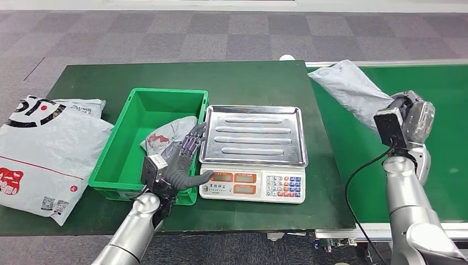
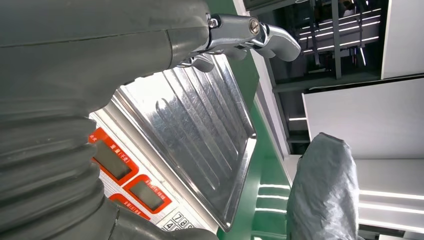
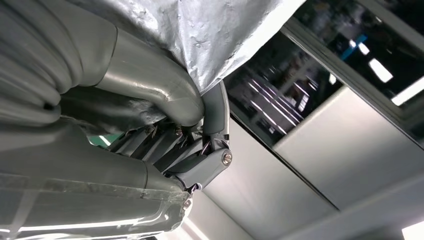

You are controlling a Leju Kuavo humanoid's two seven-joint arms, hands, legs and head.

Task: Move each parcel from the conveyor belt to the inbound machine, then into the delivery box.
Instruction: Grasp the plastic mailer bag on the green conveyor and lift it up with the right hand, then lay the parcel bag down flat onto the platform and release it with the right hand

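While the robot's left hand (image 1: 182, 160) hovers at the near right corner of a green plastic crate (image 1: 144, 144), its dark fingers (image 1: 191, 142) are spread apart and hold nothing, pointing toward the crate's right wall where it meets the scale. Its thick grey thumb lies just in front of the scale's left display. Inside the crate, a crumpled grey parcel with a red mark (image 1: 165, 136) rests against the right wall, just beside those fingers.

Just right of the crate sits a white electronic scale (image 1: 253, 184) (the inbound machine), with orange-framed displays, a keypad, and a ribbed steel weighing tray (image 1: 253, 135) on top, which is bare. The left wrist view shows the same tray (image 2: 200, 135) and displays from close by.

Crate and scale stand on a dark green table (image 1: 248, 80). At the table's left edge lies a large white mailing bag with black and red print (image 1: 47, 152).

To the right runs a green conveyor belt (image 1: 441, 110). Above it, the right hand (image 1: 411, 118) grips a grey plastic parcel (image 1: 350, 88), lifted off the belt; the right wrist view shows thumb and fingers (image 3: 215, 112) closed around the crinkled grey plastic (image 3: 210, 35). Grey carpet tiles (image 1: 165, 33) lie beyond the table.
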